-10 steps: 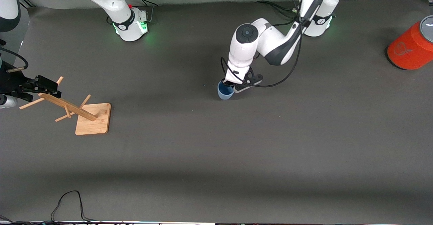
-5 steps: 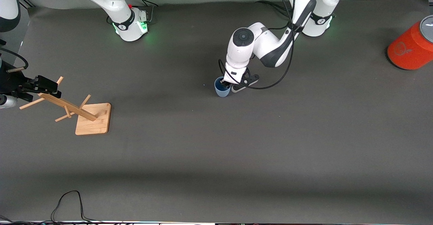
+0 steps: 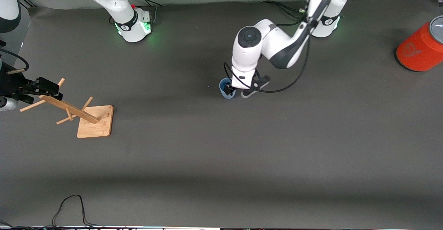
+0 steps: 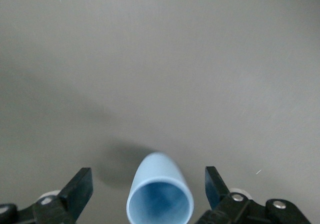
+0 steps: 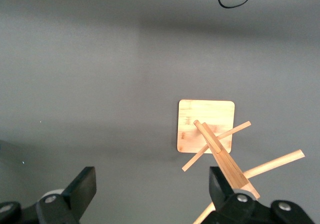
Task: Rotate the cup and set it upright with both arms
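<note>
The pale-blue cup (image 3: 223, 87) stands mouth up on the grey mat in the middle of the table, a little toward the arms' bases. My left gripper (image 3: 229, 91) hangs right over it. In the left wrist view the cup (image 4: 159, 194) sits between the two black fingers (image 4: 80, 184), which stand apart from its sides, so the left gripper (image 4: 147, 179) is open. My right gripper (image 3: 46, 86) waits at the right arm's end of the table, above a wooden peg rack, and shows open and empty in the right wrist view (image 5: 151, 179).
The wooden peg rack (image 3: 95, 121) on a square base stands at the right arm's end, also seen in the right wrist view (image 5: 206, 126). An orange-red cylinder with a grey top (image 3: 420, 48) lies at the left arm's end. A black cable (image 3: 69, 205) loops near the table's front edge.
The cup has shifted slightly toward the right arm's end and the bases. The left arm's wrist has shifted over the cup. The right arm has not moved.
</note>
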Controlling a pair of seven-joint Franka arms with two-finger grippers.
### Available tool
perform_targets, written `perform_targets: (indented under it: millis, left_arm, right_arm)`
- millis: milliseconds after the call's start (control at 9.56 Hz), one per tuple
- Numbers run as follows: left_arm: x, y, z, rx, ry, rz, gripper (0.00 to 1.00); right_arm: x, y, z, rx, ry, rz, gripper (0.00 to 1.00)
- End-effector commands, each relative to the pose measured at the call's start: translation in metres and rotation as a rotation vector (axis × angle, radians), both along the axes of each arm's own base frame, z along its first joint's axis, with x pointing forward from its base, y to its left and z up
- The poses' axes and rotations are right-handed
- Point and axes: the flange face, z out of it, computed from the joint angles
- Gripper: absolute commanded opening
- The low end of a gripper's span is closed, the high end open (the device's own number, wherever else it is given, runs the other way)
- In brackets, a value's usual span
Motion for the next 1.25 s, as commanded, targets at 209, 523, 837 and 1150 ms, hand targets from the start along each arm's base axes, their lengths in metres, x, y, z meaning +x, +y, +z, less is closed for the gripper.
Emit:
perform_targets:
  millis: [209,523,837,1150]
  left_arm:
    - [0.079,0.122,0.081,0.117,0.130,-0.224,1.00]
    - [0.085,0.247,0.139,0.170,0.220,-0.512,1.00]
    - [0.053,0.338,0.178,0.146,0.132,-0.728,1.00]
    - [0.027,0.387,0.220,0.105,0.074,-0.829,1.00]
  right_arm:
    - [-0.003,0.000,0.006,-0.009,-0.008,0.021,1.00]
    - [-0.007,0.000,0.008,-0.011,0.006,0.020,1.00]
    - [-0.009,-0.002,0.008,-0.038,0.018,0.021,1.00]
    - [-0.009,-0.003,0.006,-0.039,0.021,0.019,1.00]
